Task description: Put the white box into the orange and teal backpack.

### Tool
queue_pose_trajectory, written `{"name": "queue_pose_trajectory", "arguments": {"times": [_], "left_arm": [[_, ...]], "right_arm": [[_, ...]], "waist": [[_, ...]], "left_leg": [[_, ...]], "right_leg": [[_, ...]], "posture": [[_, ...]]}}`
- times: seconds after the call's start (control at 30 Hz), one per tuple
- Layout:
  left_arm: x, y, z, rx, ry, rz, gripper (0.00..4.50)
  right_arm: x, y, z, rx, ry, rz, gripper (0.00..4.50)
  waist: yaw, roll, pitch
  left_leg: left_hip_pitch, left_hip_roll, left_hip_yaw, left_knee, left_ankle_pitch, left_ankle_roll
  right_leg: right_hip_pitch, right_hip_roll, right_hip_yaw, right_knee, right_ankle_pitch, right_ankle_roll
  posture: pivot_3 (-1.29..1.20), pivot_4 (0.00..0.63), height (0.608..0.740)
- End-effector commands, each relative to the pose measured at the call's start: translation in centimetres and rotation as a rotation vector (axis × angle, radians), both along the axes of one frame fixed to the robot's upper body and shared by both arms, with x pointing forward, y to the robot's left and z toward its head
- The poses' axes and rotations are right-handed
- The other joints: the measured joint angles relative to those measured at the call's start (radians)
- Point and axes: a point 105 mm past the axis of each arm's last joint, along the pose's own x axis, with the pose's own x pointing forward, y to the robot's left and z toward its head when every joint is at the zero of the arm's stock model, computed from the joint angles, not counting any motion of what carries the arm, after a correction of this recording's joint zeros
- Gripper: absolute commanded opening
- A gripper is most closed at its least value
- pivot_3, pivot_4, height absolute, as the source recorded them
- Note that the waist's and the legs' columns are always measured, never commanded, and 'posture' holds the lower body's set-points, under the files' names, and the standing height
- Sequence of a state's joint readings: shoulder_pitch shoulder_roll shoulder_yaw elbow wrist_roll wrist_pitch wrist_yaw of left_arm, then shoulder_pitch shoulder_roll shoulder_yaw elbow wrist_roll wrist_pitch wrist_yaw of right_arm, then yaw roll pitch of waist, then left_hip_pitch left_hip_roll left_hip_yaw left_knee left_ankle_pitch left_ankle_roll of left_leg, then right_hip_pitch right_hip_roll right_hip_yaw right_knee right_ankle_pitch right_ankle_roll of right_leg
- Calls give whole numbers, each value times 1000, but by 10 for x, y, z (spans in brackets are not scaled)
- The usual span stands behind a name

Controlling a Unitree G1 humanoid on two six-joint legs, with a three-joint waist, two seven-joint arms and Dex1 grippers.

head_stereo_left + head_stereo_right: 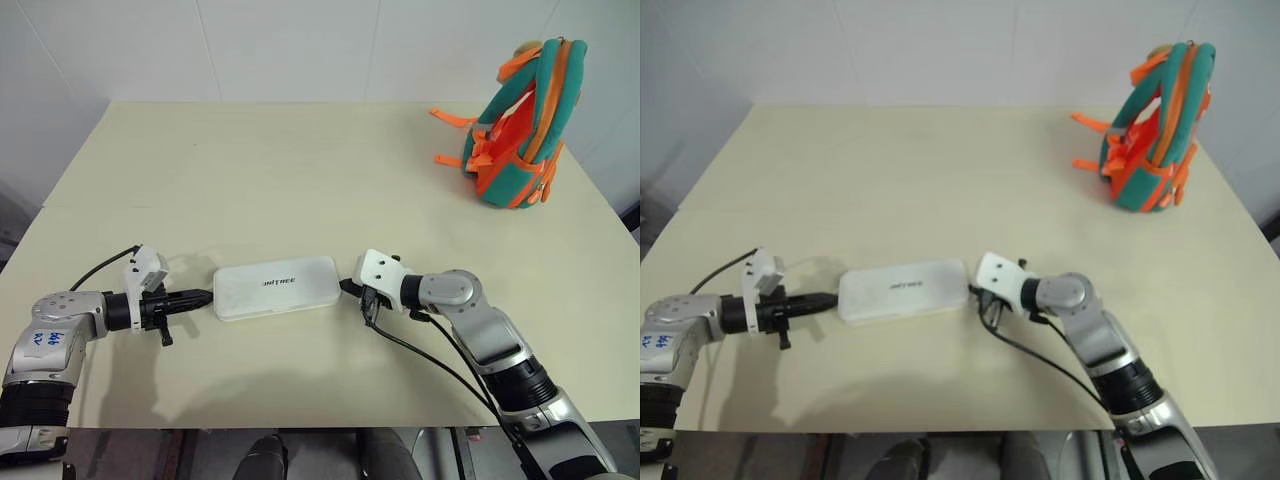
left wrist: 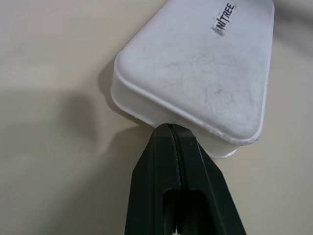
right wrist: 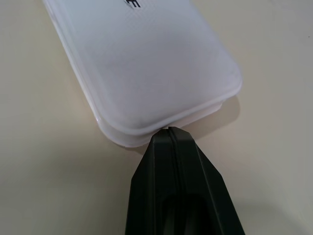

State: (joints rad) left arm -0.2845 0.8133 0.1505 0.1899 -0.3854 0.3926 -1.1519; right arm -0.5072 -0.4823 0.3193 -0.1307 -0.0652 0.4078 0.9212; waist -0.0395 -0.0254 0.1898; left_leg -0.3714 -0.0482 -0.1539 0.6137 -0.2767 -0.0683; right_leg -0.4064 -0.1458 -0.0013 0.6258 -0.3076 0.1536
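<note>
The white box (image 1: 276,287) lies flat on the beige table near its front edge, its dark lettering facing up. My left gripper (image 1: 207,296) is shut, its tip pressed against the box's left end (image 2: 146,105). My right gripper (image 1: 347,287) is shut too, its tip against the box's right end (image 3: 161,117). The box sits squeezed between the two tips. The orange and teal backpack (image 1: 525,125) stands upright at the table's far right corner, well away from both grippers.
The beige table (image 1: 300,170) has open room between the box and the backpack. Orange straps (image 1: 450,118) trail from the backpack toward the left. A white wall rises behind the table's far edge.
</note>
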Motion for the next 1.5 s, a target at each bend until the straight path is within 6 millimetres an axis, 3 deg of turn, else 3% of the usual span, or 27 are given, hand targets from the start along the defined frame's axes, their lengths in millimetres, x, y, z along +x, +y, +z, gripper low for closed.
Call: {"name": "queue_pose_trajectory", "arguments": {"times": [0.03, 0.33, 0.9, 1.33, 1.4, 1.43, 1.5], "left_arm": [[-12, -38, 5, -40, -23, -173, 0], [-23, -63, 0, -56, 3, -268, 0], [-18, -114, -7, -90, 4, -462, 0], [-10, -112, -9, -70, -12, -444, 0], [-7, -110, -10, -58, -8, -420, 0], [-6, -108, -13, -46, 16, -395, 0], [-5, -105, -16, -21, 40, -377, 390]], "right_arm": [[-33, 26, 12, 21, 2, 194, 120], [-52, 14, 14, -3, 65, 221, 120], [-63, -5, 15, -47, 107, 179, 120], [-61, -7, 12, -61, 116, 177, 120], [-58, -8, 12, -65, 117, 167, 838], [-57, -8, 12, -64, 118, 166, 976], [-57, -8, 12, -64, 117, 169, 1583]], "waist": [[7, 0, 0], [15, -1, 0], [42, -1, 0], [40, -1, 0], [39, -1, 0], [39, -1, 0], [39, -1, 0]], "left_leg": [[0, 0, 0, 0, 0, 0], [0, 0, 1, 1, -1, 1], [0, -1, 1, 8, -2, 3], [0, -2, 1, 12, -3, 5], [0, -2, 1, 12, -3, 5], [0, -2, 1, 13, -5, 9], [1, -2, 1, 14, -5, 10]], "right_leg": [[0, 0, 0, 0, 0, 0], [0, 0, 1, -4, 0, 0], [6, 0, 1, -6, 3, 3], [9, 0, 2, -9, 6, 6], [10, 0, 2, -9, 7, 6], [10, 0, 2, -9, 7, 6], [10, 0, 2, -9, 8, 5]], "posture": [[0, 150, 740], [0, 150, 740], [0, 150, 740], [0, 150, 740], [0, 150, 740], [0, 150, 740], [0, 150, 740]]}}
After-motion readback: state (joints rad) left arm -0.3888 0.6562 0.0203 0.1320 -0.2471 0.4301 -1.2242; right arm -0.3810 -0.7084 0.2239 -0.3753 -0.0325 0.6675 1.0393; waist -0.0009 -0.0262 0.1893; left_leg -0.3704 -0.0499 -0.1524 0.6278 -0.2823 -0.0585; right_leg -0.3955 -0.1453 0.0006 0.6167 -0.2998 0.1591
